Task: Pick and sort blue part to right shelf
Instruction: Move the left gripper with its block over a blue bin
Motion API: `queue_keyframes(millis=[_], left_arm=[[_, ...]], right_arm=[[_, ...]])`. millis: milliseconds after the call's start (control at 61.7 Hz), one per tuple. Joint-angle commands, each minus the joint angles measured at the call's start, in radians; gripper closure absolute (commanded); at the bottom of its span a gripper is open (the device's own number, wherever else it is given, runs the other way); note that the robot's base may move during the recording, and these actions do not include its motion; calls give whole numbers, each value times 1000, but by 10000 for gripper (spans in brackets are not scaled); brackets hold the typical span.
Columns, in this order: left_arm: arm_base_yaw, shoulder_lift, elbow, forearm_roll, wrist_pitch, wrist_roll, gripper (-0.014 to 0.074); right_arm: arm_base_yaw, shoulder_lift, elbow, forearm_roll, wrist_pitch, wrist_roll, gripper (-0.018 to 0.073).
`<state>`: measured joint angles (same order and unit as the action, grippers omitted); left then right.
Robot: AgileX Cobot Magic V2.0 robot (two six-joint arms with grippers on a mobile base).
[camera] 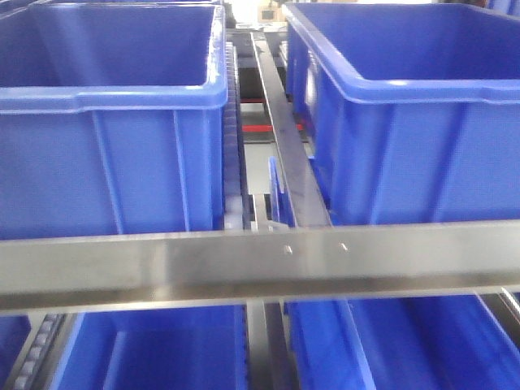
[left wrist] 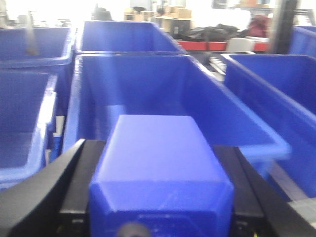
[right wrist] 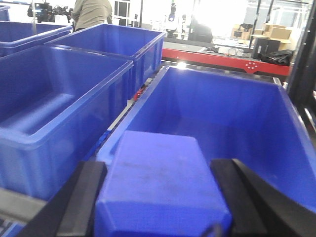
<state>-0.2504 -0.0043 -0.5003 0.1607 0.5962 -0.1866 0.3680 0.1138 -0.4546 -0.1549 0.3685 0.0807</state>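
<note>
The left claw point(left wrist: 158, 148) was closed on a blue part point(left wrist: 160, 173), gripped by its sides between the black fingers point(left wrist: 74, 187), and the right claw point(right wrist: 159, 165) gripped a second part point(right wrist: 160, 187) the same way. Each part hung in front of an open crate on the shelf point(camera: 260, 264), the left before one crate point(left wrist: 237, 118) and the right before another point(right wrist: 222, 108). The likely trouble was a release too near a crate rim, so that a part struck the lip and tipped into the gap where the white rollers point(camera: 233, 146) ran. The smooth plastic sides looked able to slip in the grip if an arm jolted. Blue parts against blue crates also made edges hard to pick out, and the blur in the left wrist view made it worse. How high the parts would hang above the crate floors could not be told, so a hard drop was possible. The shelf was brushed steel with a bolted front rail and a steel divider point(camera: 284, 122) between the crates. Behind lay a bright workshop with a red bench point(right wrist: 222, 57), cardboard boxes point(right wrist: 276, 32) and a person point(right wrist: 91, 12) standing.
</note>
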Motion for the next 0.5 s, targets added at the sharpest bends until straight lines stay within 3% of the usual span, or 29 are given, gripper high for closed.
queue_keyframes(millis=[0, 486], left_arm=[[12, 13, -27, 2, -88, 1, 263], [15, 13, -27, 2, -88, 1, 263]], right_arm=[[-1, 14, -26, -12, -97, -7, 370], [-1, 14, -26, -12, -97, -7, 370]])
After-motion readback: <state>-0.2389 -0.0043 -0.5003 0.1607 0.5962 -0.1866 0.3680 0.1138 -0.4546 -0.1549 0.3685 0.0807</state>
